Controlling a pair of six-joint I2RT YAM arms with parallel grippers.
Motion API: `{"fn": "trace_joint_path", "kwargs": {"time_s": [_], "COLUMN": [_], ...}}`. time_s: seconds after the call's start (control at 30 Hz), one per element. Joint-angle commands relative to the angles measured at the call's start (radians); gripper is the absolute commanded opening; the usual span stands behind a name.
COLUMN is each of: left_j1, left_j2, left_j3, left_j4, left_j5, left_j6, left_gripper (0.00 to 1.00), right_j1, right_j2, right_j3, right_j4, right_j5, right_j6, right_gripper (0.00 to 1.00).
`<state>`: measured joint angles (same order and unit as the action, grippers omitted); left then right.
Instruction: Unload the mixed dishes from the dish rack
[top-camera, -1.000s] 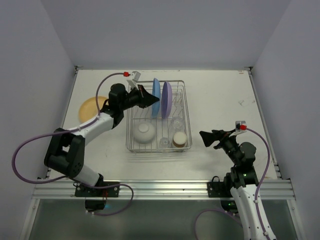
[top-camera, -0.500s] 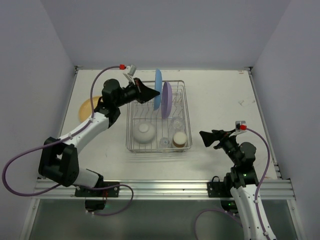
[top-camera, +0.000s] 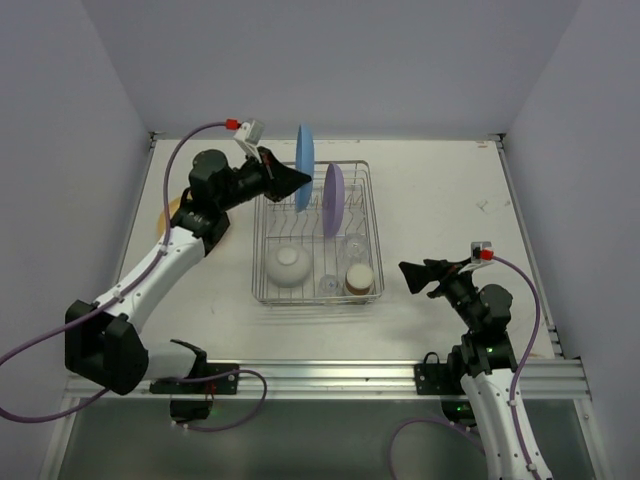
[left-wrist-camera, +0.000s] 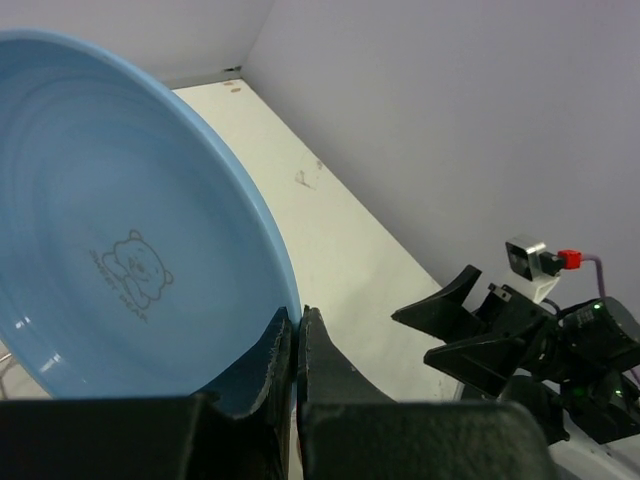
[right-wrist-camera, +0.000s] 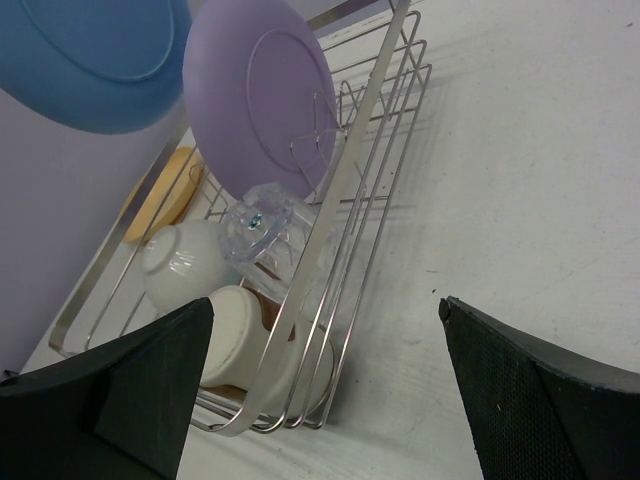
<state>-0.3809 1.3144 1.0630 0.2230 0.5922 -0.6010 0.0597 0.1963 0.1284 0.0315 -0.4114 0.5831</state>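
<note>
Left tool clamped on rim of glossy round blue plate; right tool splayed, empty, near silver wire rack.

Blue plate (on edge) aloft — purple plate upright in rack

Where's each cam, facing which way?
Top external: above and behind the bases, looking down on the table; left arm, right arm show.
Left wrist: on the left hand, facing the blue plate it pinches; own fingers show.
Right wrist: on the open right hand, facing the dish rack; own fingers show.
Shared: both wrist views see the blue plate.
</note>
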Motion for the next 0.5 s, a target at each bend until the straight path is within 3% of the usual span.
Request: {"fn": "trace_joint_path", "kwargs": {"time_s": [0.0, 0.27, 0.47], "left_j1": [0.008, 0.010, 0.010], "left_j2": [-0.058, -0.132, -0.164], "left_j3": [0.055, 0.112, 0.124], "left_j4": [-0.123, -0.352, -0.428], "left_j5": [-0.106, -0.431, -0.630], "left_j6": [0.118, 0.236, 0.265], "left_gripper": [0.00, 0.00, 0.00], "right_j1": [0.000, -0.001, -0.001], "right_j2": [0.012, 0.014, 0.017], "right_j3": [0.005, 0.005, 0.005], "right_j4": [0.045, 0.045, 0.047], "right_j5": [-0.015, -0.013, -0.015], "right_j6": [-0.005, -0.003, -0.003], "right_gripper": [0.99, 0.99, 0.99]}}
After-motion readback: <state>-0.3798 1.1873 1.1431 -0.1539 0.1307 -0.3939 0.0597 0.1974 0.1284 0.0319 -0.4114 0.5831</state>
